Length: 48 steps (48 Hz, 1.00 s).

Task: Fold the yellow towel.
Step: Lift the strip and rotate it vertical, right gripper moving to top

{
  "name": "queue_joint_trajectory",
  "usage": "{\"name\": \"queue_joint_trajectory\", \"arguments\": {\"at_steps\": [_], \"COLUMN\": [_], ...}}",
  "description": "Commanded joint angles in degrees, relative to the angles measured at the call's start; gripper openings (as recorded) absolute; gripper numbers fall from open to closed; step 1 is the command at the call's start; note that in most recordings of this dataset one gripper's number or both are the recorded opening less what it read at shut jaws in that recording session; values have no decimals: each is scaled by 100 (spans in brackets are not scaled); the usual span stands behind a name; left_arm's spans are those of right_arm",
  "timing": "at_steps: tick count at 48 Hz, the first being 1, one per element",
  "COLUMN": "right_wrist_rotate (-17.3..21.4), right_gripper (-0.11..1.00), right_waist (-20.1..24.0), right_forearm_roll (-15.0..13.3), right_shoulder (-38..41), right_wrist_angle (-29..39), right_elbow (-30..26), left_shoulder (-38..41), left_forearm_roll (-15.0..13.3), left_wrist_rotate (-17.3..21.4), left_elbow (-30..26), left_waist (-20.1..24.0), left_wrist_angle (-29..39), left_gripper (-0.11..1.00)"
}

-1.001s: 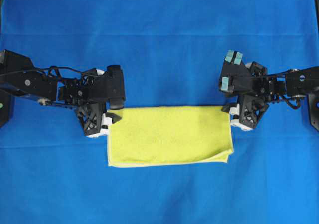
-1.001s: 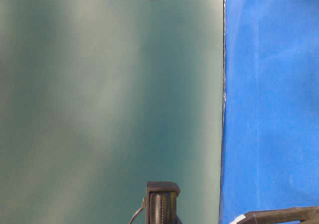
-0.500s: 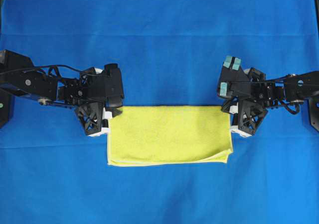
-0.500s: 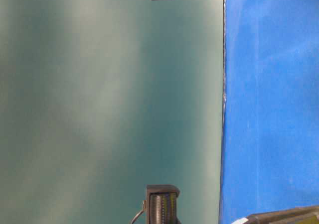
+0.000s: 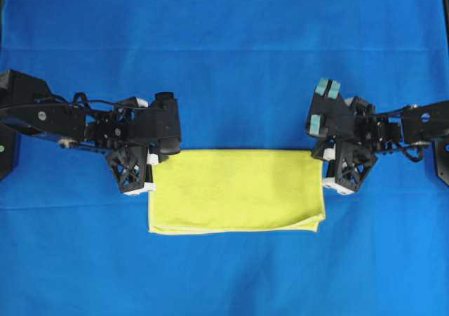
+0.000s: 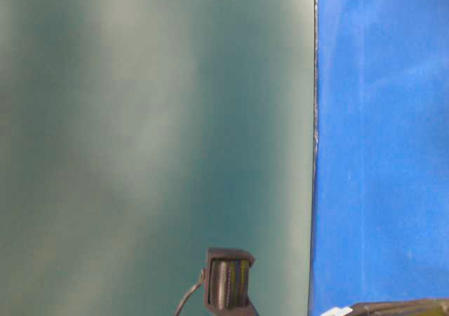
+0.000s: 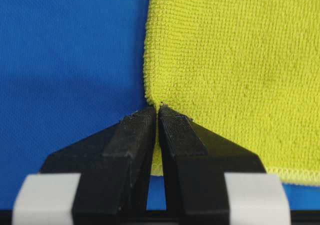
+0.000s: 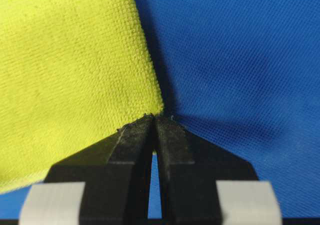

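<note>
Yellow towel [image 5: 237,190], already a doubled rectangle mid-table on blue cloth [image 5: 224,42], looks light, limp and grippy; left tool [image 7: 157,116] and right tool [image 8: 153,120] each pinch a far corner, the sensible hold.

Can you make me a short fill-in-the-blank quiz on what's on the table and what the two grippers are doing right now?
1. The yellow towel lies on a large ____ cloth.
2. The left gripper is ____ on a corner of the towel.
3. The right gripper pinches the towel at a ____.
4. In the overhead view the towel's outline is a ____, wider than it is tall.

Missing words: blue; shut; corner; rectangle
</note>
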Motion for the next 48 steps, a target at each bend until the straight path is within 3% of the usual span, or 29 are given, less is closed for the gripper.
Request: {"name": "queue_joint_trajectory", "arguments": {"at_steps": [1,13,22,35,39,48], "right_wrist_rotate": [0,9,9,35,88,158], "right_gripper": [2,2,2,2,2,2], "right_waist": [-88,-132,-141,-211,-431,-1521], "right_forearm_roll": [-44,-404,-606,-861,-967,-1441], "right_shoulder": [-439,-1547,-2030,-2250,-2215,-2048], "right_wrist_angle": [308,1389,1793,1775,1767,1485], "right_elbow": [-185,-554,-642,-589,-615,-738], "left_shoulder": [-378,-1072,-1310,-1468,-1450,-1354], "left_forearm_roll": [0,0,0,0,0,0], "left_wrist_rotate": [18,53,62,35,35,123], "left_elbow": [-281,-984,-1222,-1213,-1230,-1283], "left_waist": [-18,-18,-97,-272,-378,-686], "left_wrist_angle": [360,1503,1582,1477,1336,642], "left_gripper": [2,2,2,2,2,2]}}
